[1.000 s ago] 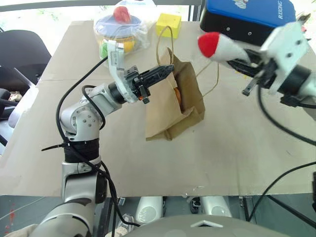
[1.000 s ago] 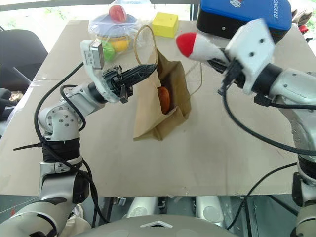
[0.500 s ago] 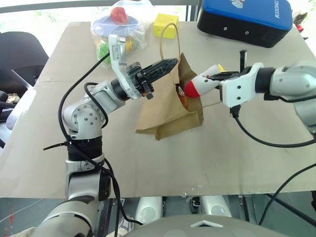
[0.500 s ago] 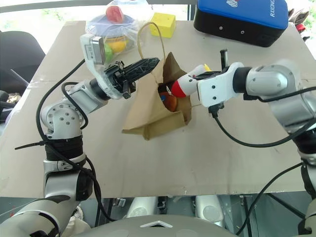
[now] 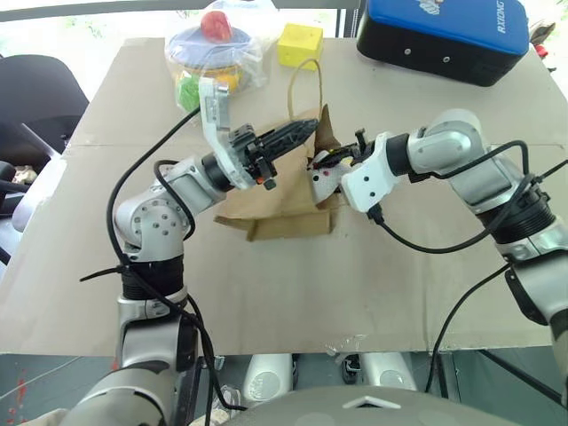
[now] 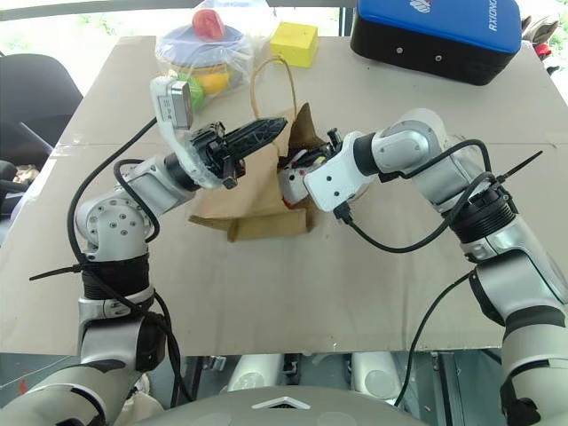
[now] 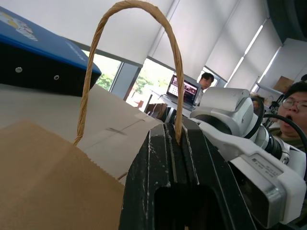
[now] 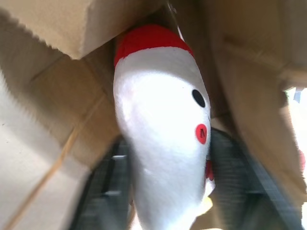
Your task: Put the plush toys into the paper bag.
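A: Where now, the white plush toy [image 8: 163, 129]?

B: At the mouth of the paper bag [image 5: 275, 200], red tip first, already between the brown paper walls. Sits right at the right gripper [image 5: 333, 164], with the yellow end toward the wrist.

A: And gripped firmly, or let go?

B: Still held between the jaws of the right gripper. On the other side, clear enough: left gripper [image 7: 175, 139] closed on the loop handle [image 7: 96, 62] of the bag, holding that edge of the mouth up above the table [image 5: 399, 293].

A: How to handle such a toy?

B: Probably very light and soft, so easy to squeeze and no danger of breaking. Also a fuzzy surface, so little risk of slipping. Best to take around the thick white middle, not at the narrow red tip.

A: And the bag?

B: Thin kraft paper, stiff only along the folds. Looks half collapsed, lying low on the table, so likely to buckle under any push. Better to keep hold of the handle and to pull gently, since such a thin twisted loop may tear off at its glued ends.

A: Any other risk?

B: Perhaps catching the toy on the edge of the mouth. Safer to go well inside before opening.
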### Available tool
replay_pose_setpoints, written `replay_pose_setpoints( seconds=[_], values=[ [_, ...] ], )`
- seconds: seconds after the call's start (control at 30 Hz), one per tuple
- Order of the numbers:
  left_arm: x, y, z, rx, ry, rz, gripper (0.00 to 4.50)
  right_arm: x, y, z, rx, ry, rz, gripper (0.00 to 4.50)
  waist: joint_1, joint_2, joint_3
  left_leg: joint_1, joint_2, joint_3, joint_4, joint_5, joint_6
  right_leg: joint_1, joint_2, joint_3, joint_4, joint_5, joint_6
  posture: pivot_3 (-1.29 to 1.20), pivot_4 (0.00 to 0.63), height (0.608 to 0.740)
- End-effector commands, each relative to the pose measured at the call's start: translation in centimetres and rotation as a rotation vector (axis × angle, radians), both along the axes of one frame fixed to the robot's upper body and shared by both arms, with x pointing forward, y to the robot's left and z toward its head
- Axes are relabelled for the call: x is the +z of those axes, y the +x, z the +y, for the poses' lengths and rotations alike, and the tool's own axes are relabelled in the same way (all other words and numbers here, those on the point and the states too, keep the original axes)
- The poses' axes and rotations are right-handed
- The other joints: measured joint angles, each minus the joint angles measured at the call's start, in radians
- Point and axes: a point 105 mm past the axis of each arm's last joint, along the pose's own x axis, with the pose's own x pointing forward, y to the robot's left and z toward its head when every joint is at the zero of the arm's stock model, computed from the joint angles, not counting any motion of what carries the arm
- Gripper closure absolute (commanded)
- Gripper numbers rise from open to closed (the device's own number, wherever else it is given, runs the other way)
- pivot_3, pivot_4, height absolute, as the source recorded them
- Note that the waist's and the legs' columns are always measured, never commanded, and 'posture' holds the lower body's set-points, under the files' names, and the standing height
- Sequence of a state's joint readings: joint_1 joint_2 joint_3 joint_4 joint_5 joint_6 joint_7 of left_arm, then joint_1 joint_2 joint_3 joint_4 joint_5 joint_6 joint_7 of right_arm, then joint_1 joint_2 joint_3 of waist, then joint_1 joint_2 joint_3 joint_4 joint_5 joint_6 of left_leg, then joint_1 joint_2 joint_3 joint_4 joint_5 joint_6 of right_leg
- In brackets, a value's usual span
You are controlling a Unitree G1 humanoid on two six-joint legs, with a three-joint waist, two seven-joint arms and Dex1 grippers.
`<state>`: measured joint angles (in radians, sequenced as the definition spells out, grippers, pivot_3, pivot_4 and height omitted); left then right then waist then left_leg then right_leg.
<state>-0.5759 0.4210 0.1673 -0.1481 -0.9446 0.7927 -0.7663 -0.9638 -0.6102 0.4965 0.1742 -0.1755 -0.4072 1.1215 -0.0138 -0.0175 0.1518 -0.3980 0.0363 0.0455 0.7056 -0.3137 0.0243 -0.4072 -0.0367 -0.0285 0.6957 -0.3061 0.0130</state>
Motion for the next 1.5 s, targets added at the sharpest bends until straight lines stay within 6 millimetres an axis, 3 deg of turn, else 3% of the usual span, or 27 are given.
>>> replay_pose_setpoints(
  seconds=[0.03,0.1,0.27,0.4,0.57,0.73,0.8,0.9,1.0,1.2,1.23,1.37,1.4,1.43,1.5],
  values=[
    [0.9,-0.7,0.5,0.016,0.006,-0.066,4.5,2.6,-0.5,-1.4,-0.024,0.117,-0.009,1.61,0.0,0.0,0.0,0.0,0.0,0.0,0.0,0.0,0.0,0.0,0.0,0.0,0.0,0.0,0.0,0.0,0.15,0.729],
    [0.7,-0.7,0.6,0.024,0.006,-0.066,4.5,3.2,-0.6,-1.8,-0.052,0.177,0.004,1.61,0.0,0.0,0.0,0.0,0.0,0.0,0.0,0.0,0.0,0.0,0.0,0.0,0.0,0.0,0.0,0.0,0.15,0.729],
    [0.6,-0.8,0.2,0.018,-0.006,-0.068,4.5,1.9,-0.4,-1.9,-0.131,0.239,0.053,1.61,-0.002,0.0,0.0,0.001,0.0,0.0,0.0,0.0,0.0,0.0,0.0,0.0,0.001,0.0,0.0,0.0,0.15,0.729],
    [0.6,-0.8,0.4,0.022,0.0,-0.073,4.5,2.3,-0.5,-4.7,-0.374,0.385,0.262,1.61,0.004,0.0,0.0,0.0,0.0,0.0,0.0,0.0,0.0,0.0,0.0,0.0,0.001,0.0,0.0,0.0,0.15,0.729],
    [0.3,-0.9,0.7,0.034,0.015,-0.076,4.5,0.2,-2.2,-9.5,-0.749,0.545,0.582,1.61,0.018,0.0,0.0,-0.001,0.0,0.0,0.0,0.0,0.0,0.0,-0.001,0.0,0.0,0.0,0.0,0.0,0.15,0.729],
    [0.0,-1.0,0.8,0.035,0.03,-0.079,4.5,-1.1,-3.2,-11.8,-1.031,0.72,0.808,1.61,0.0,0.0,0.0,0.001,0.0,0.0,-0.001,0.0,0.0,0.0,0.0,0.001,0.002,0.0,0.0,0.0,0.15,0.729],
    [0.1,-1.1,0.7,0.032,0.03,-0.082,4.5,-2.9,-4.2,-12.7,-1.145,0.685,0.86,1.61,0.004,0.0,0.0,0.001,0.0,0.0,-0.001,0.0,0.0,0.0,0.001,0.001,0.002,0.0,0.0,0.0,0.15,0.729],
    [0.0,-1.1,0.6,0.031,0.03,-0.085,4.5,-5.4,-4.9,-12.8,-1.224,0.626,0.874,1.61,0.008,0.0,0.0,0.0,0.0,0.0,-0.001,0.0,0.0,0.0,0.0,0.001,0.001,0.0,0.0,0.0,0.15,0.729],
    [0.0,-1.0,0.5,0.03,0.028,-0.086,4.5,-6.6,-5.1,-11.7,-1.224,0.637,0.932,1.61,0.002,0.0,0.0,0.0,-0.001,0.0,-0.001,0.0,0.0,0.0,0.001,0.002,0.001,0.0,0.0,0.0,0.15,0.729],
    [0.0,-1.1,0.5,0.033,0.028,-0.088,4.5,-6.8,-5.1,-9.2,-1.157,0.701,1.03,4.22,0.001,0.0,0.0,0.002,0.0,0.0,-0.001,0.0,0.0,0.0,0.002,0.002,0.002,0.0,0.0,0.0,0.15,0.729],
    [0.0,-1.1,0.5,0.035,0.028,-0.089,4.5,-6.8,-5.0,-9.2,-1.158,0.707,1.032,4.49,0.001,0.0,0.0,0.001,-0.001,0.0,-0.001,0.0,0.0,0.0,0.002,0.002,0.002,0.0,0.0,0.0,0.15,0.729],
    [0.1,-1.1,0.6,0.05,0.029,-0.094,4.5,-6.5,-5.1,-10.3,-1.167,0.702,0.972,4.49,0.006,0.0,0.0,0.001,-0.001,0.0,-0.001,0.0,0.0,0.0,0.001,0.002,0.001,0.0,0.0,0.0,0.15,0.729],
    [0.1,-1.1,0.6,0.054,0.029,-0.095,4.5,-6.2,-5.2,-10.9,-1.162,0.701,0.951,3.92,0.006,0.0,0.0,0.001,-0.001,0.0,-0.001,0.0,0.0,0.0,0.001,0.002,0.001,0.0,0.0,0.0,0.15,0.729],
    [0.0,-1.1,0.6,0.056,0.03,-0.095,4.5,-5.6,-5.2,-11.3,-1.145,0.696,0.898,3.78,0.005,0.001,0.0,0.001,-0.001,0.0,-0.001,0.0,0.0,0.0,0.001,0.002,0.001,0.0,0.0,0.0,0.15,0.729],
    [0.0,-1.1,0.6,0.057,0.029,-0.094,4.5,-4.8,-5.3,-11.4,-1.098,0.652,0.807,2.93,0.004,0.001,0.0,0.001,-0.001,0.0,-0.001,0.0,0.0,0.0,0.001,0.002,0.001,0.0,0.0,0.0,0.15,0.729]
  ],
)
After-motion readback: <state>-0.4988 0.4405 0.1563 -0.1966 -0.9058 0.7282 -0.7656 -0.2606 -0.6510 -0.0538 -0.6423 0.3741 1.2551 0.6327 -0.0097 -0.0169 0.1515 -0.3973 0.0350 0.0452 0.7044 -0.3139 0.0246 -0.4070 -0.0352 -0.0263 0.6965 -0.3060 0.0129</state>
